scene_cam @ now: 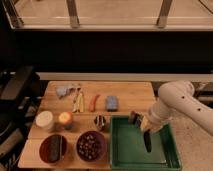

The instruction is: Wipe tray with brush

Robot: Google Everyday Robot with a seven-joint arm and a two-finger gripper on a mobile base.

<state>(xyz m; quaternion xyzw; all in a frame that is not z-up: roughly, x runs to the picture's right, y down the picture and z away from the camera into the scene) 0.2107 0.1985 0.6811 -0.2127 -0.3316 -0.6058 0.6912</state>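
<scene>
**Camera view**

1. End effector (145, 128): is hovering over the far half of the tray at the end of the white arm (175, 100). It is closed and is holding nothing.
2. Fingers (147, 142): are shut at the lower end of the end effector, roughly upright, with their dark tips pointing toward the tray floor. Whether they are actually touching it cannot be told.
3. Tray (125, 150): is lying directly beneath the end effector on the tabletop (130, 92). Much of its green floor is stretching away to the end effector's left, as the camera sees it.
4. Neighbours:
   - A dark bowl (91, 146) is sitting left of the end effector, just beside the tray's left rim.
   - A small dark object (100, 121) is standing near the tray's far left corner.
   - A blue-grey block (112, 103) and a red-handled tool (94, 102) are lying farther off, beyond and to the left.

**Risks, as judged**

- If the brush later rides too high, the stroke is likely to sweep air rather than wipe the floor.
- Pressing too hard may twist the slim handle in the grip.
- Pressing too hard may also drag the light tray leftward into the bowl.
- A stroke running into the raised rim close behind the end effector could lever the brush out of its hold.
</scene>
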